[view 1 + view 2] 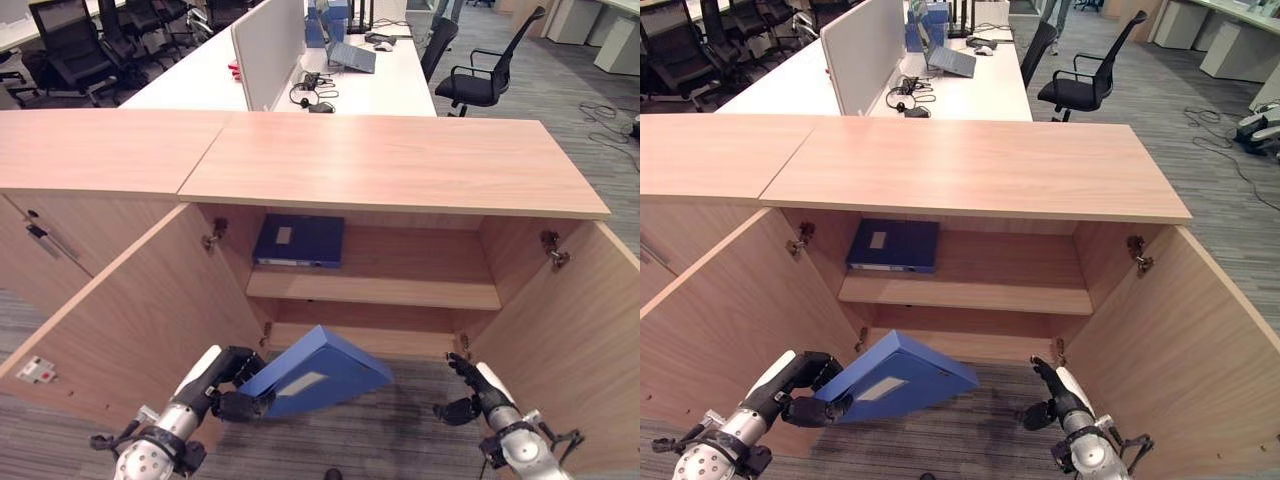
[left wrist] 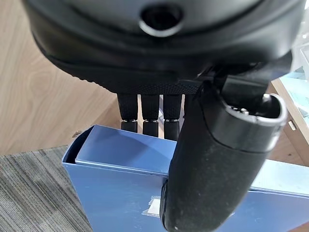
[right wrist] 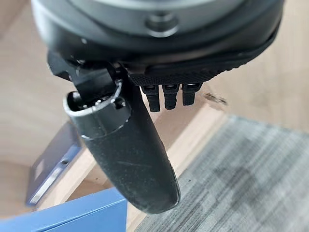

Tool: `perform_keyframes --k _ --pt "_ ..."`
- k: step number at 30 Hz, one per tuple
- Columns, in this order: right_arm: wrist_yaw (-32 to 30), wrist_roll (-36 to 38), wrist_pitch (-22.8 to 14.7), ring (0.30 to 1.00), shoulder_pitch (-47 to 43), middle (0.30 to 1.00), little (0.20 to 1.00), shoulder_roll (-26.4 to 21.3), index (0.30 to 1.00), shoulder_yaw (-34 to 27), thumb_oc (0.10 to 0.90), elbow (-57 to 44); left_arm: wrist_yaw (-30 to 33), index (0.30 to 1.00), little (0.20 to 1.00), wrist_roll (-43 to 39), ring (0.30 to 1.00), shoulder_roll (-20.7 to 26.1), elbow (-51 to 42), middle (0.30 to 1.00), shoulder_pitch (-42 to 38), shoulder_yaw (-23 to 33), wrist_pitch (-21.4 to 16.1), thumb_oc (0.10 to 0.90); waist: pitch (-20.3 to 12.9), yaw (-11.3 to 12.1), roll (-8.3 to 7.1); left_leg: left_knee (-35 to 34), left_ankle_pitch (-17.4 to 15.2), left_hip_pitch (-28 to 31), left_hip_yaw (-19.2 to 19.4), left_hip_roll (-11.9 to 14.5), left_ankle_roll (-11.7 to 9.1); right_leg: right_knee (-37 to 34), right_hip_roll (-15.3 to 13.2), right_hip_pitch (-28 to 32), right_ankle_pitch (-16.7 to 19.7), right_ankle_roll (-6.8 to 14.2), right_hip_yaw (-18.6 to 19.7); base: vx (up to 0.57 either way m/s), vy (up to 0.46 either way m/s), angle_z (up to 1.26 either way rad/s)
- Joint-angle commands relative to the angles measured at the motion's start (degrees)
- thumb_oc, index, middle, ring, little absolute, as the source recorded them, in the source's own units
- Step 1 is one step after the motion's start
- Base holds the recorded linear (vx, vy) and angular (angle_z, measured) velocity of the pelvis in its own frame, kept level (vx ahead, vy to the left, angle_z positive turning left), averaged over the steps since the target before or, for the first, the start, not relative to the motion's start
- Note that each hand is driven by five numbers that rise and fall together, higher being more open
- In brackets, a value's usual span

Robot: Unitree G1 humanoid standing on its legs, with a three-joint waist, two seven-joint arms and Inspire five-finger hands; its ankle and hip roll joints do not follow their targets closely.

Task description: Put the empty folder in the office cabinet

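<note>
A blue folder (image 1: 320,372) with a pale label hangs tilted in front of the open wooden office cabinet (image 1: 380,170), low above the carpet. My left hand (image 1: 228,385) is shut on its near left edge, fingers over the top and thumb (image 2: 212,159) pressed on its face (image 2: 116,193). My right hand (image 1: 472,392) hovers to the right of the folder, fingers spread, holding nothing, close to the cabinet's lower right corner. A second, darker blue folder (image 1: 298,240) lies flat on the cabinet's upper shelf (image 1: 400,290).
Both cabinet doors stand swung open, the left door (image 1: 130,320) and the right door (image 1: 590,330). Behind the cabinet are white desks (image 1: 380,80) with a divider and office chairs (image 1: 490,70). Grey carpet (image 1: 350,440) lies below.
</note>
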Motion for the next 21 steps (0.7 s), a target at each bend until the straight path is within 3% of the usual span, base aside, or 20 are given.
perform_keyframes --k 1,14,21 --pt "0.4 -0.6 -5.8 0.900 -6.7 0.900 0.900 -2.4 0.900 2.9 0.800 -5.3 3.1 0.300 0.300 -0.3 0.300 1.5 -6.6 0.300 -6.8 3.3 -6.7 0.400 -1.4 0.5 -2.57 -0.4 -7.5 0.2 -2.3 0.7 -1.8 3.1 -6.9 -2.2 2.1 5.2 -3.2 0.00 0.000 0.00" --pt "4.0 -4.2 -8.4 0.900 -16.1 0.900 0.900 -5.1 0.900 14.2 0.800 -8.7 2.0 0.300 0.300 -2.4 0.300 5.3 -8.6 0.300 -12.4 -2.3 -8.4 0.400 -1.8 1.5 -2.65 -0.4 -7.3 0.6 -2.5 0.9 -2.3 2.6 -7.0 -1.4 2.0 5.1 -3.9 0.00 0.000 0.00" --pt "3.4 -5.1 -8.7 0.900 -20.6 0.900 0.900 -5.6 0.900 16.7 0.800 -9.8 0.0 0.300 0.300 -7.8 0.300 7.9 -10.4 0.300 -16.2 -6.2 -8.9 0.400 -2.3 1.8 -2.57 -0.4 -7.2 0.6 -2.6 0.8 -2.4 2.6 -7.1 -1.3 2.1 5.2 -4.1 0.00 -0.003 0.01"
